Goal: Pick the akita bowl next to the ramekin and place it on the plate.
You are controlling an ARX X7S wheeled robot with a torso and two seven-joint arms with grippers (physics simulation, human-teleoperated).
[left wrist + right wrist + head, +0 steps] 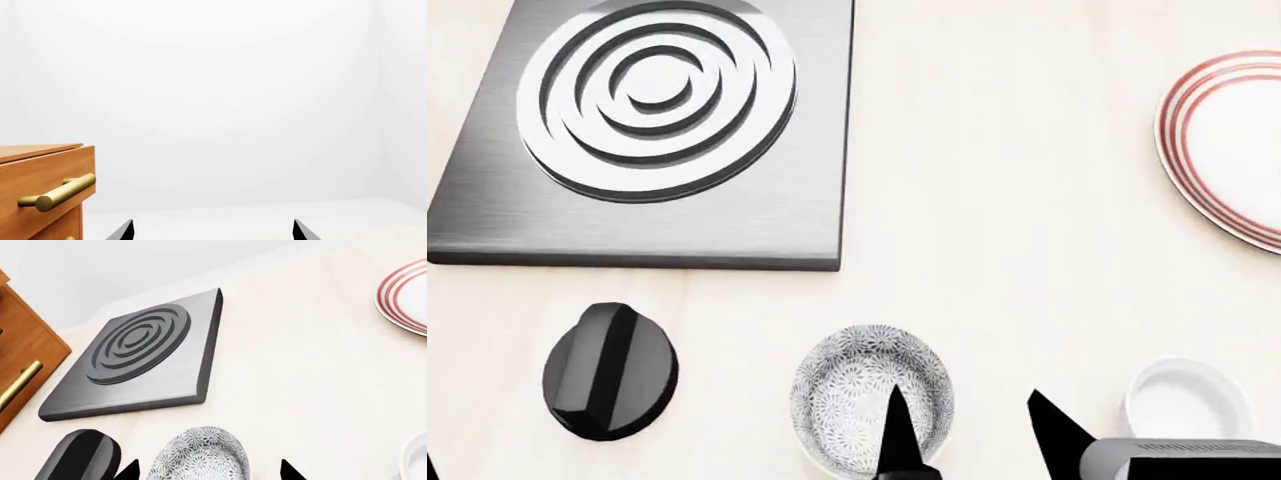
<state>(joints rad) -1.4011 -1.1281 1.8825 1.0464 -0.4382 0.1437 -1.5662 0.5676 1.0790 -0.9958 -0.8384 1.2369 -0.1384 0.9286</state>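
The akita bowl (861, 385), white with a dense grey-black floral speckle, stands on the pale counter close to the plain white ramekin (1190, 400). My right gripper (968, 435) is open. In the head view one dark fingertip lies over the bowl's inside and the other between bowl and ramekin. In the right wrist view the akita bowl (200, 455) lies between the two tips of the right gripper (208, 471), not held. The red-ringed plate (1228, 150) sits at the far right, also seen as the plate (400, 295). My left gripper (212, 231) is open and empty, facing a white wall.
A grey square burner slab (647, 130) with concentric rings lies at the far left. A black oval knob-like object (610, 372) sits left of the bowl. A wooden drawer front (40, 185) with a brass handle is beside the left gripper.
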